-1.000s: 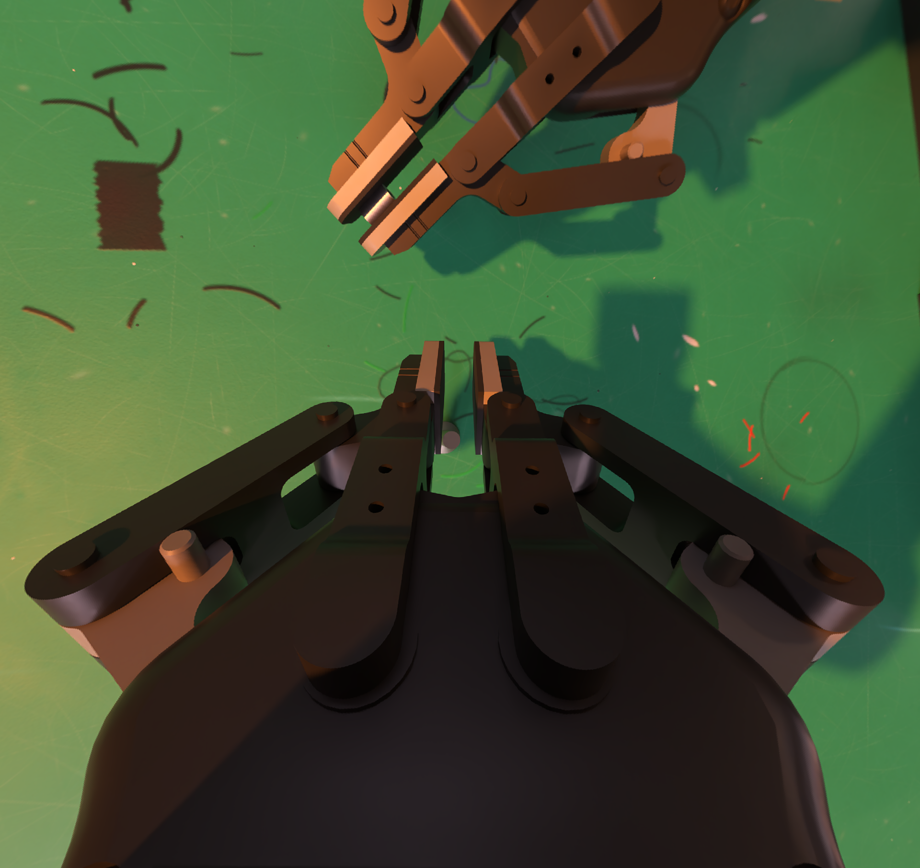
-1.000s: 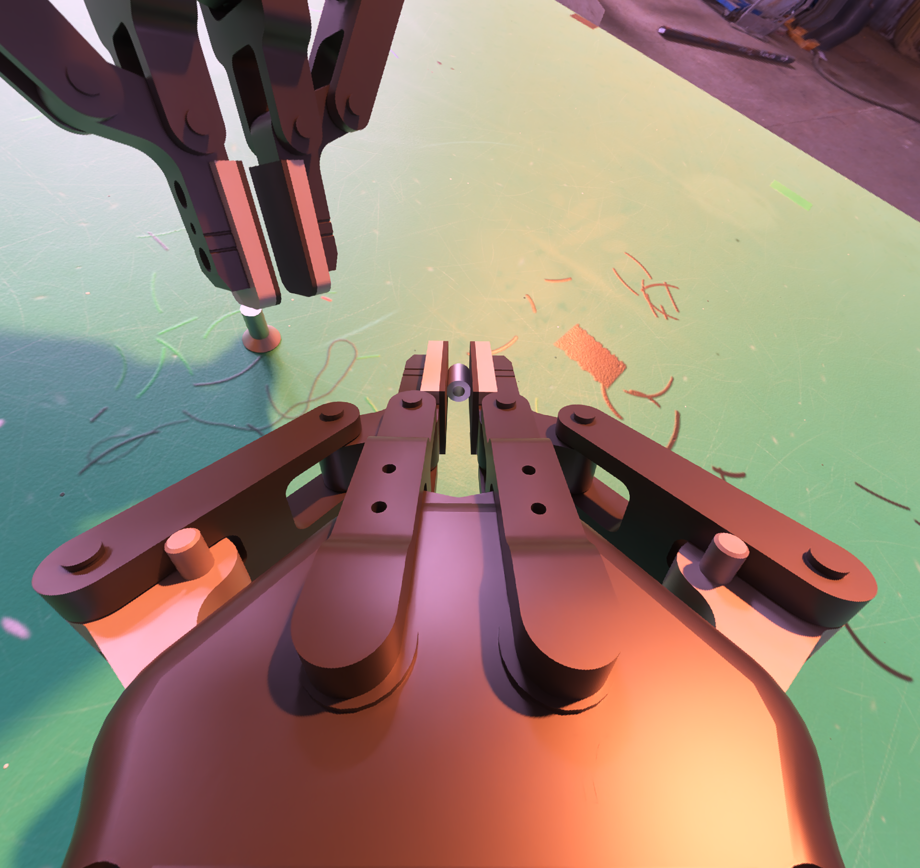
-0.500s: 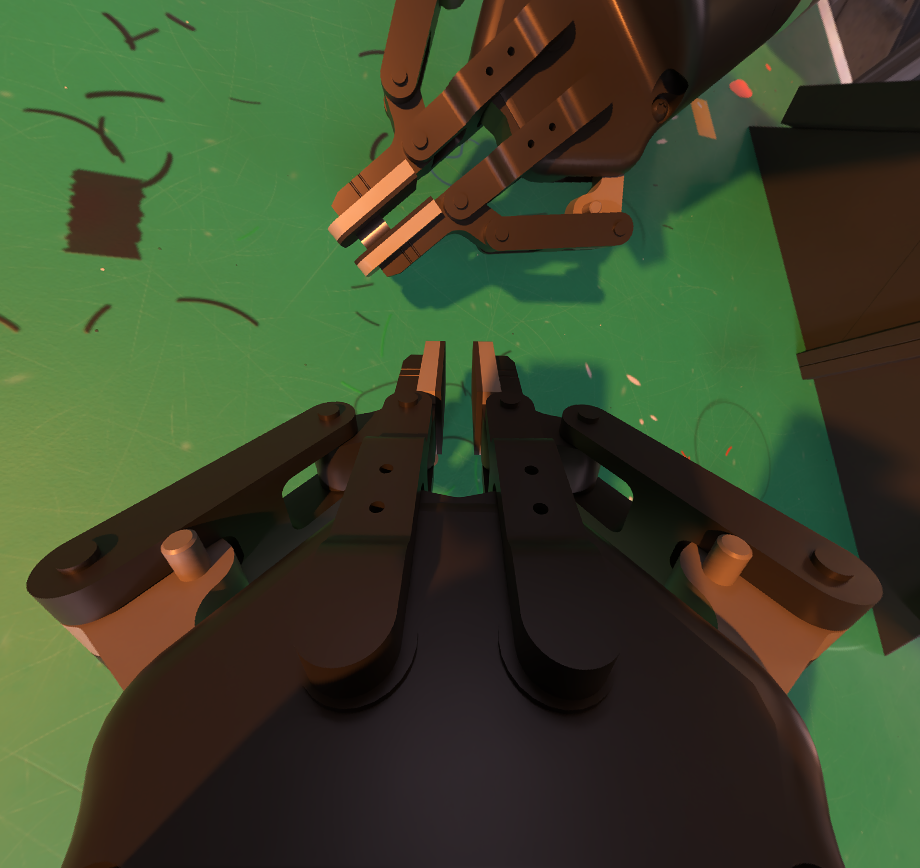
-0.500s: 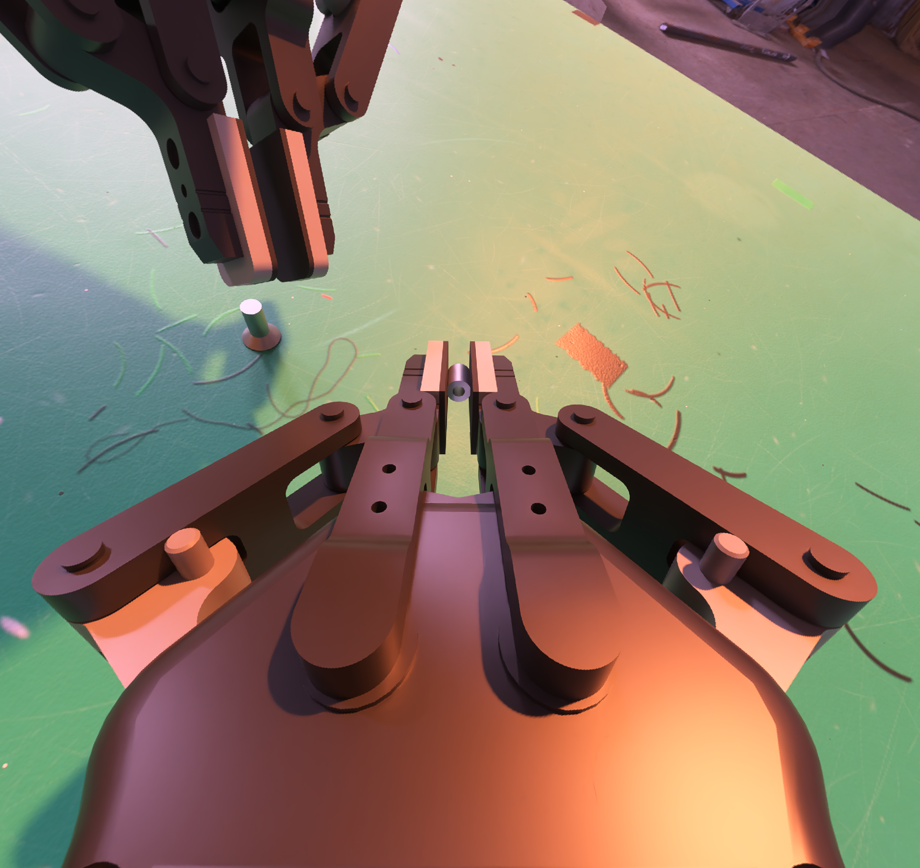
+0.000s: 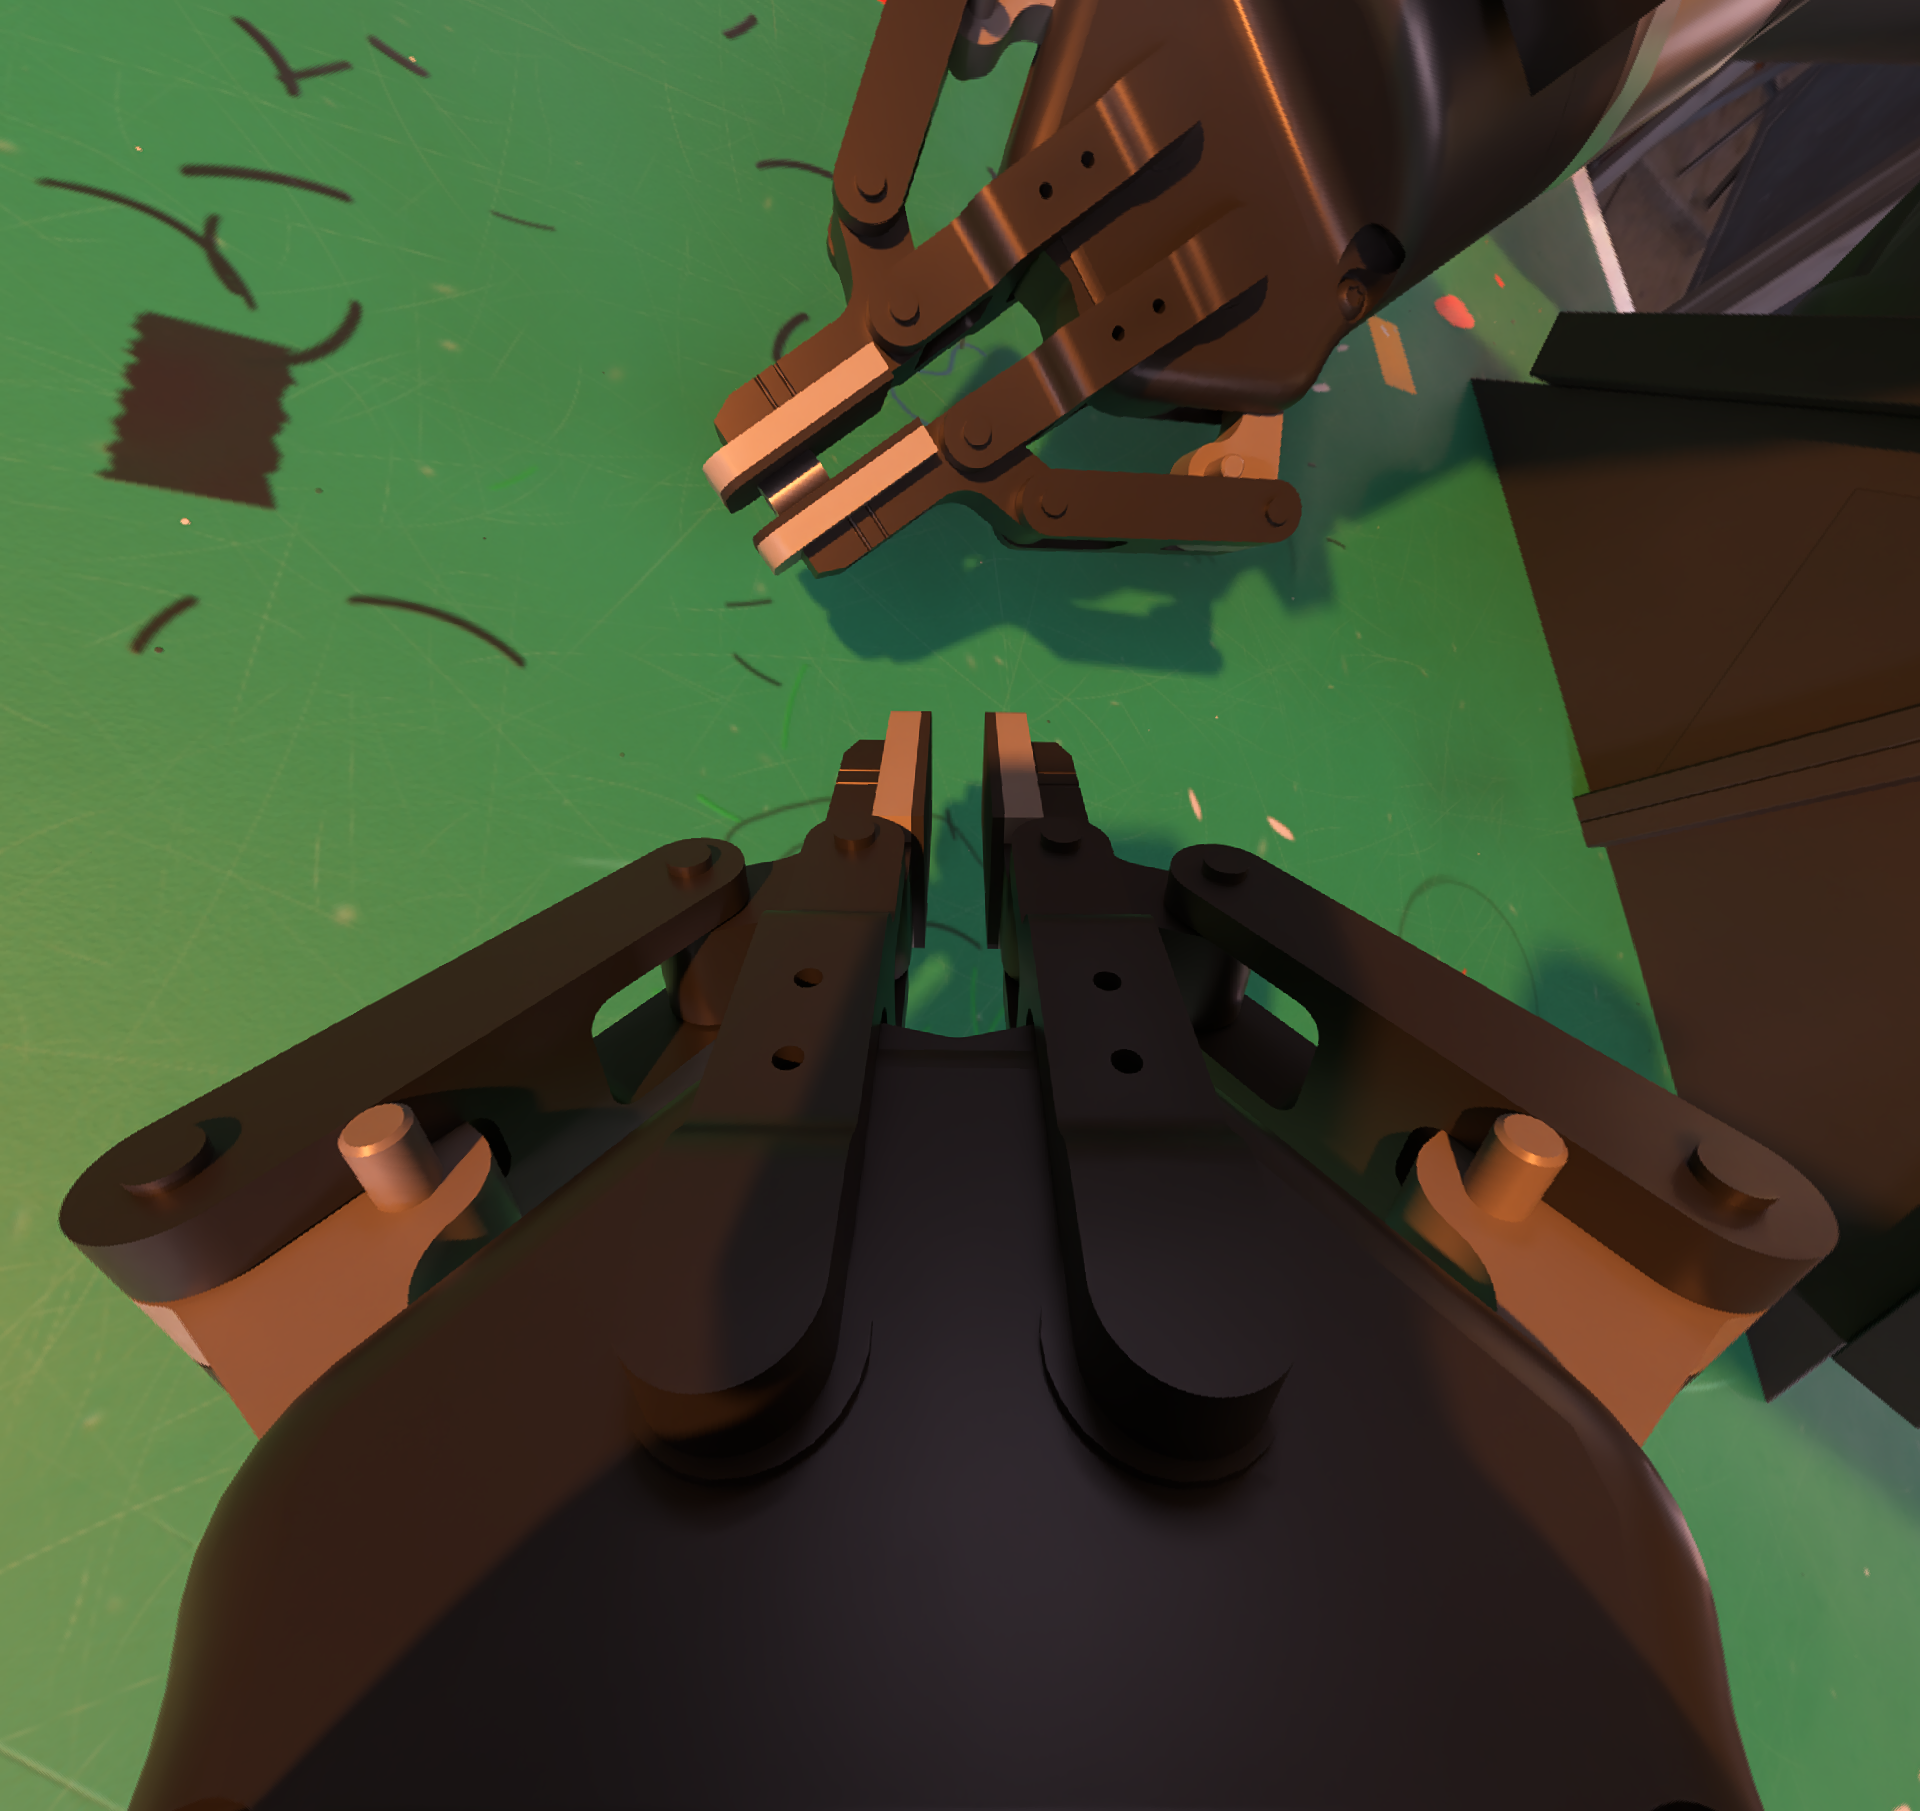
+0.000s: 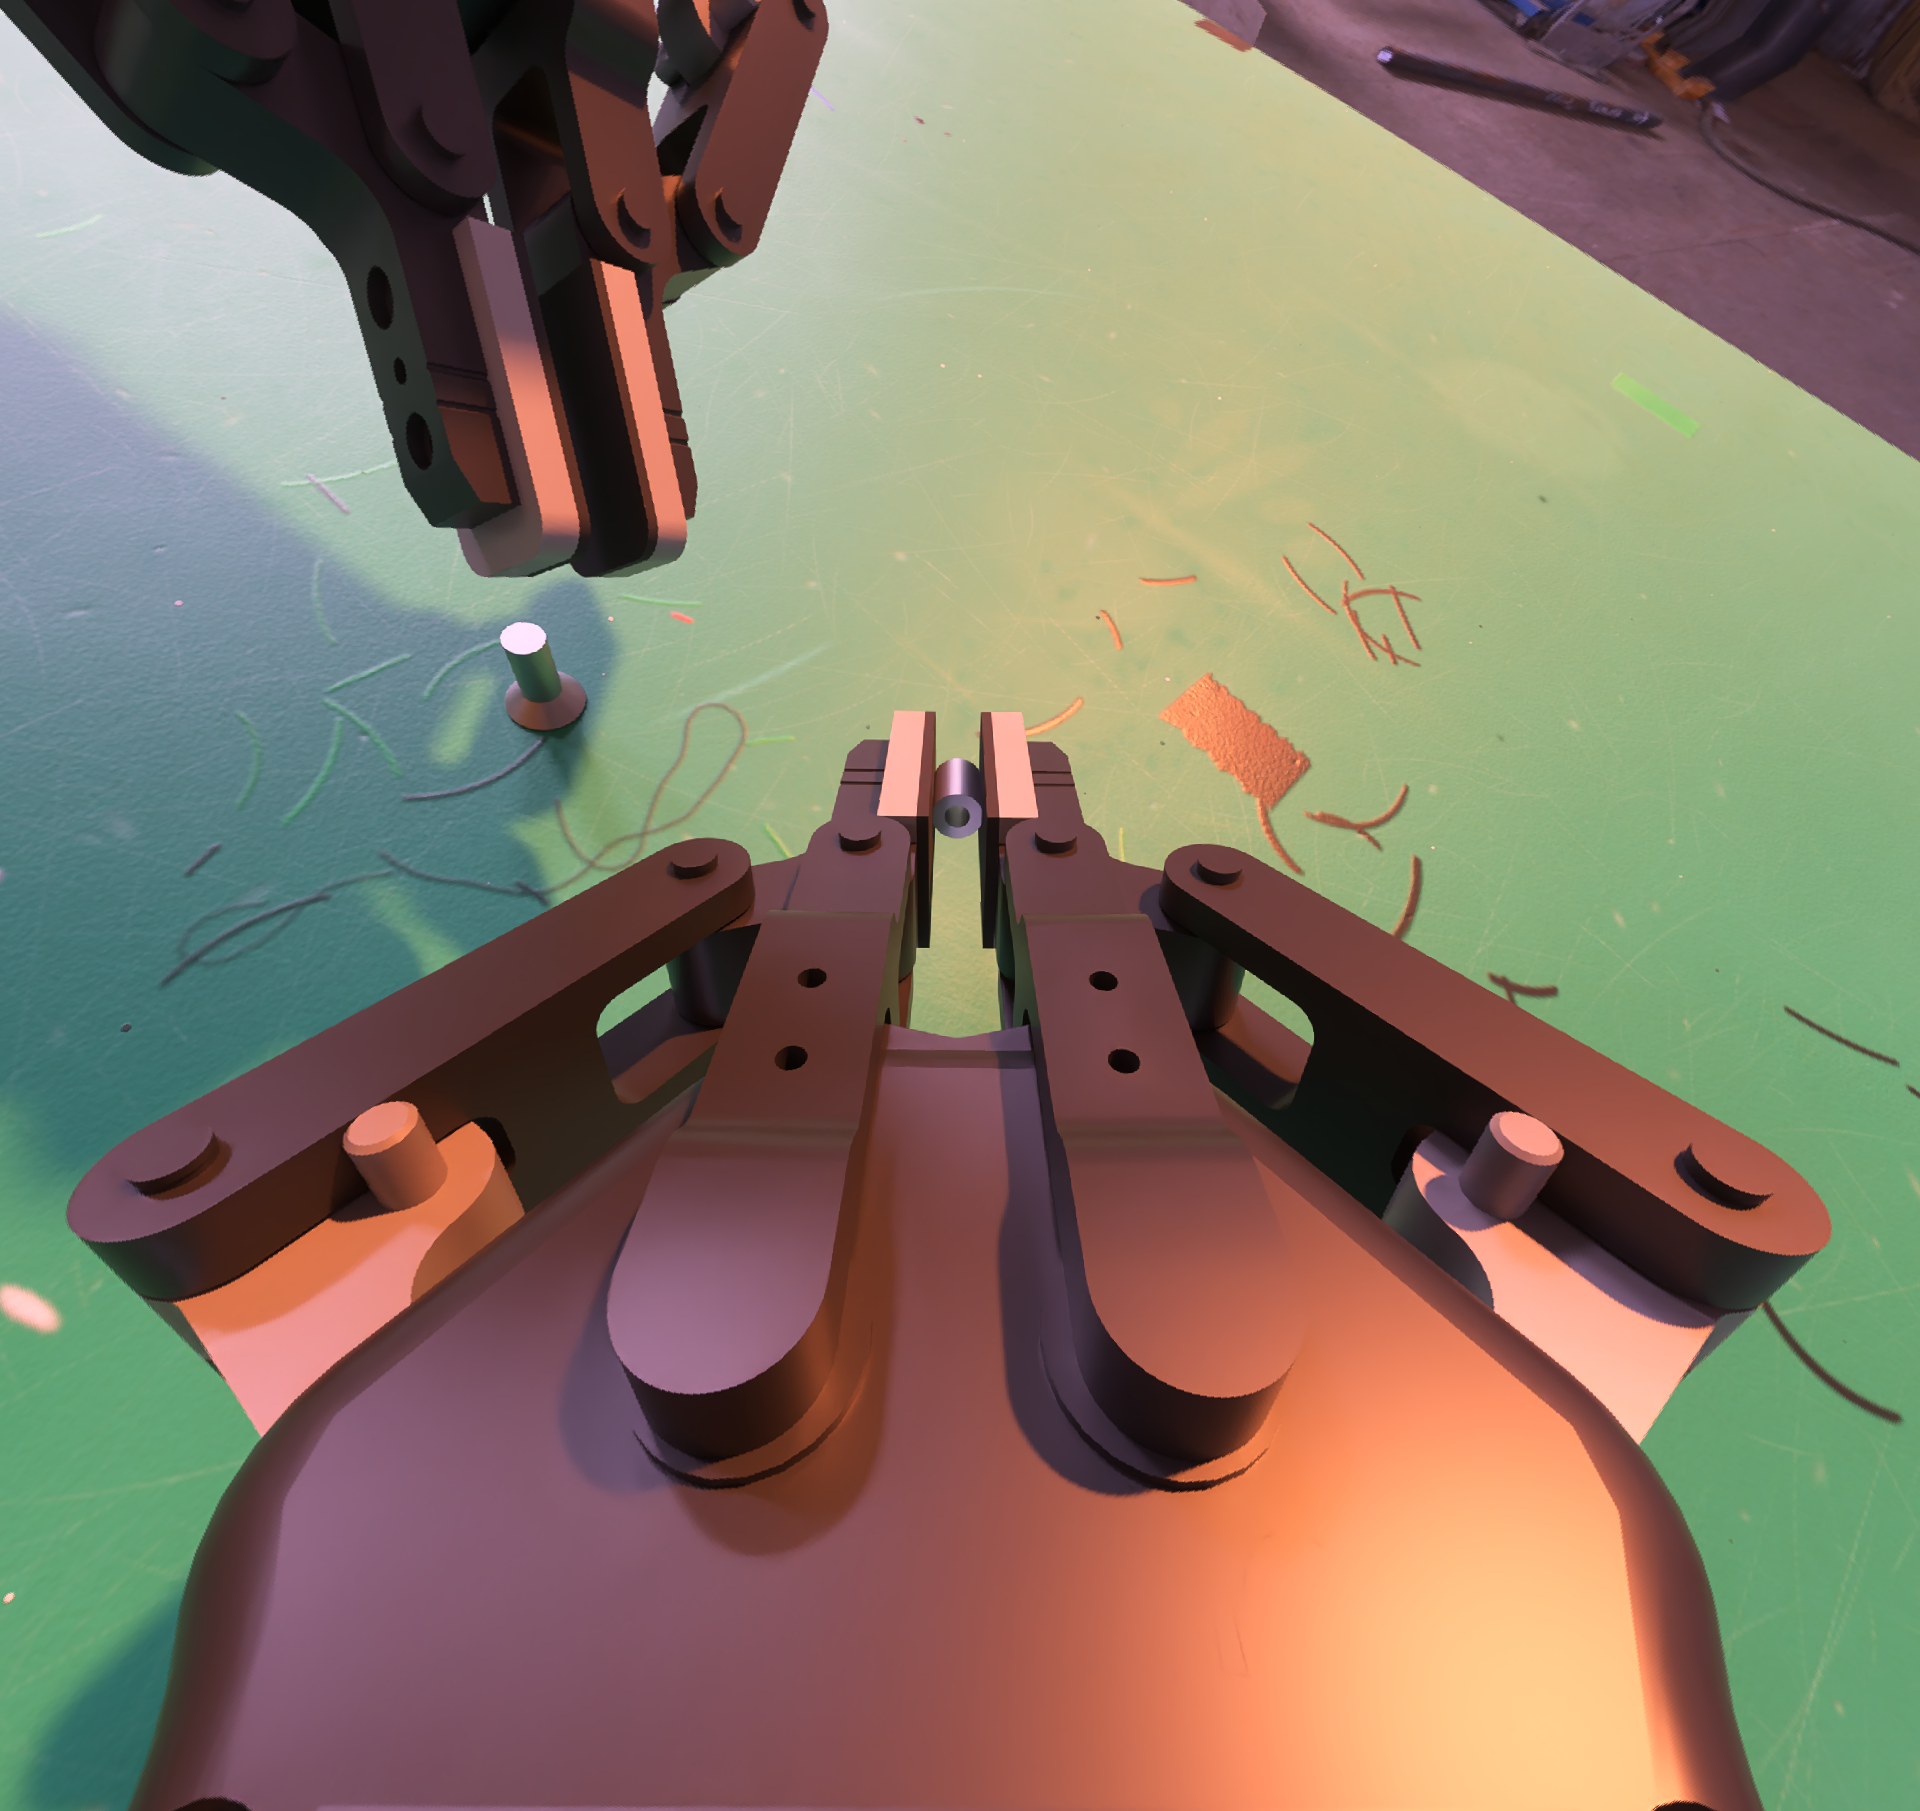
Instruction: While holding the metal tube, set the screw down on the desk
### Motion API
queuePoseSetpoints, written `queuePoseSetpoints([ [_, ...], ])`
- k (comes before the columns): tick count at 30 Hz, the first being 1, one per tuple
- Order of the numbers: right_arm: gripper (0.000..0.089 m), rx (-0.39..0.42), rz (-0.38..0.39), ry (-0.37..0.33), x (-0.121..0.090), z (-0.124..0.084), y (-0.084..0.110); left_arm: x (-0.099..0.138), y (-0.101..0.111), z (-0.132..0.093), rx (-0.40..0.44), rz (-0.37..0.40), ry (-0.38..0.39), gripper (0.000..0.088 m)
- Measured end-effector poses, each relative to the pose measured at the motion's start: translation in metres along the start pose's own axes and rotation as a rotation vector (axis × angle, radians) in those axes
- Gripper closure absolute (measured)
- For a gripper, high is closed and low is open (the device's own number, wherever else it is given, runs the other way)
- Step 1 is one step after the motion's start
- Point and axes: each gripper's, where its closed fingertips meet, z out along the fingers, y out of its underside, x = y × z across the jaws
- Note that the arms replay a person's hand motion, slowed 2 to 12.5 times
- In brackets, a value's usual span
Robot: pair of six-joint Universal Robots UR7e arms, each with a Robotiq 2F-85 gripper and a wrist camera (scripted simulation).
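The screw (image 6: 535, 675) stands head-down and alone on the green desk (image 6: 1039, 359), shank pointing up. My left gripper (image 6: 577, 556) hangs a little above it and to its right, with nothing between its jaws, which are a narrow gap apart. In the left wrist view my left gripper (image 5: 956, 722) is empty and the screw is hidden. My right gripper (image 6: 956, 722) is shut on the small metal tube (image 6: 957, 800), held just above the desk. It also shows in the left wrist view (image 5: 743, 504), with the tube (image 5: 795, 483) between its pads.
A dark box (image 5: 1714, 618) stands at the right in the left wrist view. A brown rectangular patch (image 6: 1236, 733) and thin scratch marks lie flat on the desk. The desk's far edge (image 6: 1558, 234) runs diagonally at the upper right, with floor beyond.
My left gripper has let go of the screw and risen away from it. The screw stays standing on the desk. My right gripper has held still with the tube.
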Motion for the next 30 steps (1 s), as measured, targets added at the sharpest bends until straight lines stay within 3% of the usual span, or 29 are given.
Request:
queuePoseSetpoints([
  [19,0.0818,0.007,0.007,-0.003,0.000,-0.001,-0.001,0.000,-0.007,-0.004,0.104,-0.063,0.051,0.0802],
  [30,0.0818,0.034,0.026,0.006,0.003,-0.004,-0.004,-0.012,-0.014,-0.007,0.170,-0.006,-0.023,0.0807],
])
